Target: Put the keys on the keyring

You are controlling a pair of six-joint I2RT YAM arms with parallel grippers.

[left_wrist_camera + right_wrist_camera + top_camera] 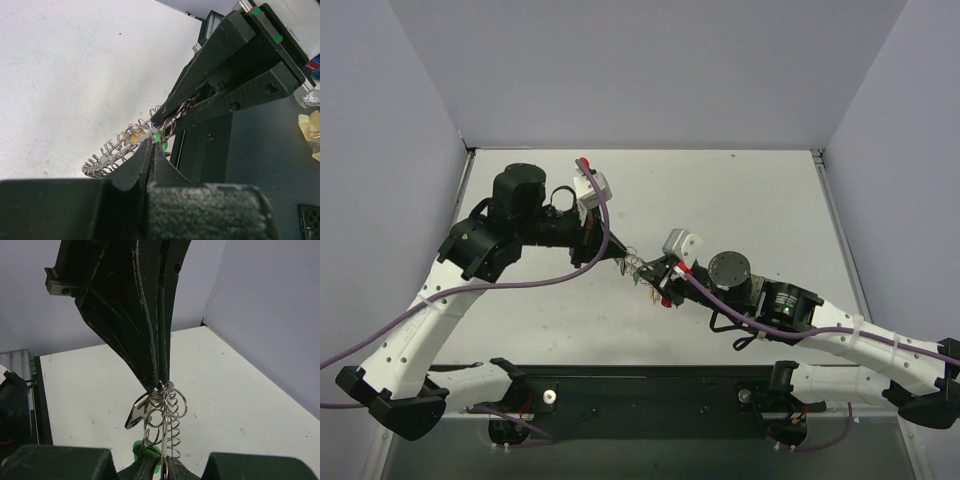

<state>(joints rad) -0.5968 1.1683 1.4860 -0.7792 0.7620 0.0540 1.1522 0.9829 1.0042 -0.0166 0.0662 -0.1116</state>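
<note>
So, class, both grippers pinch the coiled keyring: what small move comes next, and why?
Probably the left gripper should open and grip the keyring anew while the right gripper holds firm: both are shut on it, tips almost meeting beside the green key.

We see the left arm (pixel 425 315) rise from its base, fold at a high elbow and turn its wrist towards the keyring (pixel 635 268), coming at it from the left. The left hand (pixel 619 257) slants downward, with its two fingers pressed together on the coiled wire of the keyring. The right arm (pixel 865 342) lies low and long, stretched towards the keyring from the opposite side. We find the right hand (pixel 657 277) nearly tip to tip with the left, just across the keyring, its fingers likewise pinched tight on the wire.
</note>
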